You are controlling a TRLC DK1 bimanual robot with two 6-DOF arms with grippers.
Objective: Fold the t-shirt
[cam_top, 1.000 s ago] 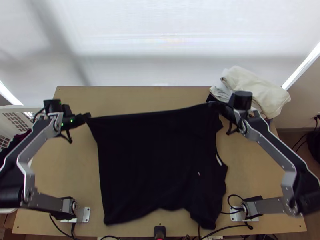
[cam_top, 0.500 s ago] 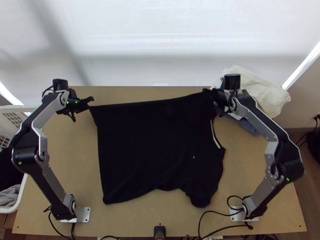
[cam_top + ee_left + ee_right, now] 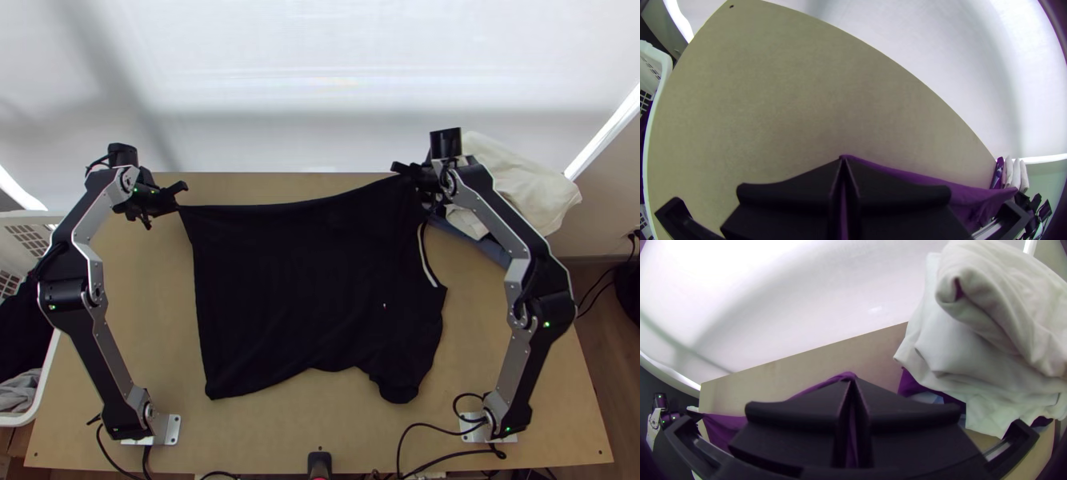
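T-shirt (image 3: 296, 296) drawn farther off; basket (image 3: 48, 370) holds dark cloth (image 3: 20, 336).

Bench (image 3: 272, 436): room along near edge; far R corner blocked.
Bare wood betw. black shirt (image 3: 304, 288) & near edge, also betw. shirt & L arm (image 3: 109, 352), R arm (image 3: 520, 368). Cables (image 3: 452, 453) cross near edge, R of ctr. Cloth pile (image 3: 528, 188) blocks far R corner; basket (image 3: 20, 220) at L edge.
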